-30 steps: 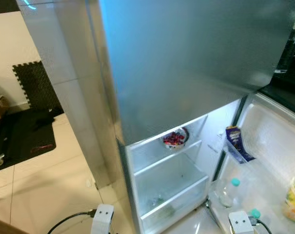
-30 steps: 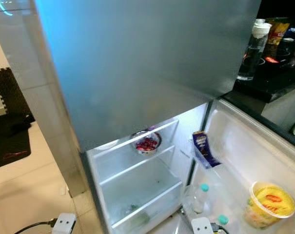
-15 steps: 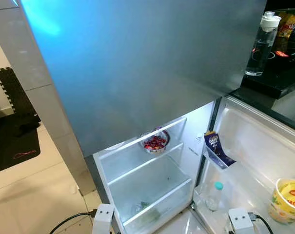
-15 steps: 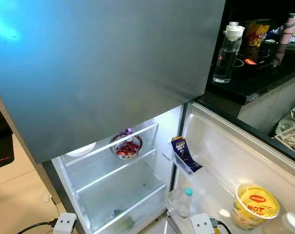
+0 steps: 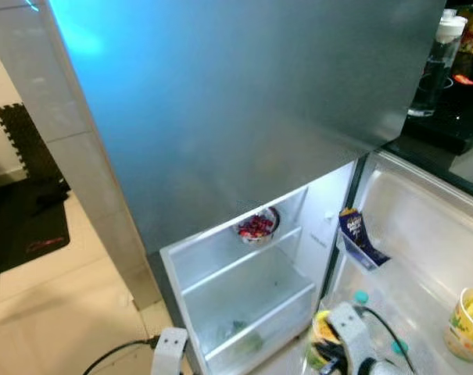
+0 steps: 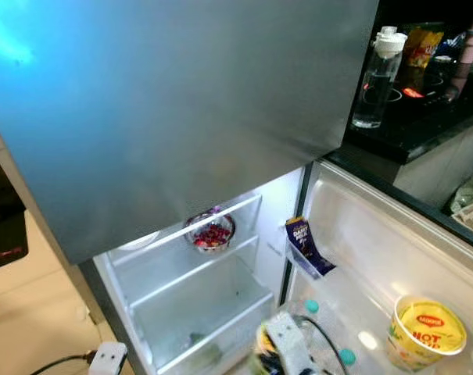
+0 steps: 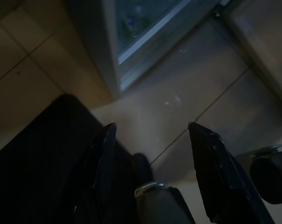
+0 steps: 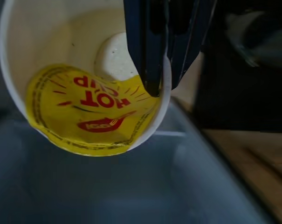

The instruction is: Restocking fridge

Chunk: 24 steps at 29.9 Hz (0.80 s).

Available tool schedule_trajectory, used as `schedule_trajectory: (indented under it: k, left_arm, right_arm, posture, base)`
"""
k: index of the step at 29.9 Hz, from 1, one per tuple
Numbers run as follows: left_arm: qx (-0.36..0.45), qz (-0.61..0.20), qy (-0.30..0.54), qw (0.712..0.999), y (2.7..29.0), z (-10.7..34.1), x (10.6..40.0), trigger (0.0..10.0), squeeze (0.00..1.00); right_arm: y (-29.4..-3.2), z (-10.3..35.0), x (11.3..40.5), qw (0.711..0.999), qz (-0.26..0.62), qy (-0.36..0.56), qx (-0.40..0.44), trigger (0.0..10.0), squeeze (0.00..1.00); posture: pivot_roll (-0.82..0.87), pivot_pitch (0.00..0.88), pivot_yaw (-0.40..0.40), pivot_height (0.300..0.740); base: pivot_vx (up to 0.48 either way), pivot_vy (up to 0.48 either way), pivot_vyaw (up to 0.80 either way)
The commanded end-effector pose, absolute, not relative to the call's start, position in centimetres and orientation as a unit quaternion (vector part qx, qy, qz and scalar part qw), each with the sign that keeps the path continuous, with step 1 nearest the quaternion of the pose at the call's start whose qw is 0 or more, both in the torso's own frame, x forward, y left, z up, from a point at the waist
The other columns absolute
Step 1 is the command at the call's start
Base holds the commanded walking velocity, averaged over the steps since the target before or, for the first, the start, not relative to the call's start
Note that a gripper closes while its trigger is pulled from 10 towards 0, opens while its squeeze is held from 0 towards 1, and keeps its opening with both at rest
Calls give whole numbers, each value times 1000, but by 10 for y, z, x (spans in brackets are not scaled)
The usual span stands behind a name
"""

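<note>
The fridge's lower compartment [image 5: 252,289] stands open under the shut grey upper door [image 5: 259,94]. My right gripper [image 8: 161,84] is shut on the rim of a yellow and white noodle cup [image 8: 85,107], low in front of the open compartment [image 5: 320,350]. A second noodle cup [image 6: 425,332] stands in the open door's shelf at the right. On the glass shelf sits a bowl of red fruit [image 5: 256,226]. My left gripper [image 7: 150,135] hangs open over the tiled floor by the fridge's foot.
The door's shelves hold a blue packet [image 5: 352,228] and teal-capped bottles [image 5: 361,298]. A clear drawer [image 5: 259,312] with some greens lies at the bottom. A water bottle [image 6: 377,78] stands on the black counter at the right. A black mat [image 5: 25,226] lies at the left.
My right arm has risen into the eye views with the noodle cup in its gripper. The camera has shifted a little; the fridge's contents have not moved.
</note>
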<state>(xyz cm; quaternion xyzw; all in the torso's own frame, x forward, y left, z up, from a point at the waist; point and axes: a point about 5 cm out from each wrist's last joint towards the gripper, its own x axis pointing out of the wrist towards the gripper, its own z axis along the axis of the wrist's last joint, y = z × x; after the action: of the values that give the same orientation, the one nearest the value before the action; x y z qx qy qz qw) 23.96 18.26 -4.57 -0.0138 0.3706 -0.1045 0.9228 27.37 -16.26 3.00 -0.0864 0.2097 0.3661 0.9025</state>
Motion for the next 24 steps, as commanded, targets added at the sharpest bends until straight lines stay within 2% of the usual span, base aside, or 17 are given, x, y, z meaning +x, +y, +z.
schedule_trajectory:
  k: [1, 2, 3, 6, 8, 10, 15, 17, 22, 24]
  left_arm:
    - [2, -112, 376, 920, 188, -48, 234, 10000, 0]
    - [5, -115, 376, 920, 189, -48, 234, 10000, 0]
    - [5, -115, 376, 920, 189, -48, 234, 10000, 0]
    - [19, -129, 370, 920, 189, -46, 235, 10000, 0]
    - [19, -129, 370, 920, 189, -46, 235, 10000, 0]
    - [26, -147, 359, 921, 188, -44, 237, 10000, 0]
    - [30, -178, 341, 923, 181, -40, 239, 10000, 0]
    - [31, -180, 341, 922, 181, -40, 239, 10000, 0]
    - [32, -187, 342, 920, 177, -41, 237, 10000, 0]
    - [32, -187, 343, 920, 177, -42, 237, 10000, 0]
  right_arm:
    - [-160, 40, 267, 877, 421, 219, -73, 10000, 0]
    - [-158, 51, 264, 863, 451, 216, -71, 10000, 0]
    - [-158, 51, 264, 863, 451, 216, -71, 10000, 0]
    - [-163, 102, 263, 828, 522, 184, -89, 10000, 0]
    - [-163, 102, 263, 828, 522, 184, -89, 10000, 0]
    - [-168, 138, 265, 815, 544, 160, -117, 10000, 0]
    - [-178, 211, 274, 818, 539, 100, -174, 10000, 0]
    - [-180, 220, 275, 820, 534, 94, -185, 10000, 0]
    - [-203, 255, 277, 818, 480, 114, -295, 10000, 0]
    - [-207, 258, 276, 817, 472, 122, -309, 10000, 0]
  posture:
    - [-166, 117, 52, 740]
    - [-166, 117, 52, 740]
    - [-166, 117, 52, 740]
    - [-167, 119, 51, 740]
    - [-167, 119, 51, 740]
    - [-168, 118, 50, 740]
    - [-172, 116, 48, 740]
    - [-174, 116, 47, 740]
    - [-180, 116, 42, 740]
    - [-180, 116, 42, 740]
  base:
    - [0, 0, 0]
    - [0, 0, 0]
    - [0, 0, 0]
    - [0, 0, 0]
    - [0, 0, 0]
    - [0, 0, 0]
    - [0, 0, 0]
    - [0, 0, 0]
    - [0, 0, 0]
    - [0, 0, 0]
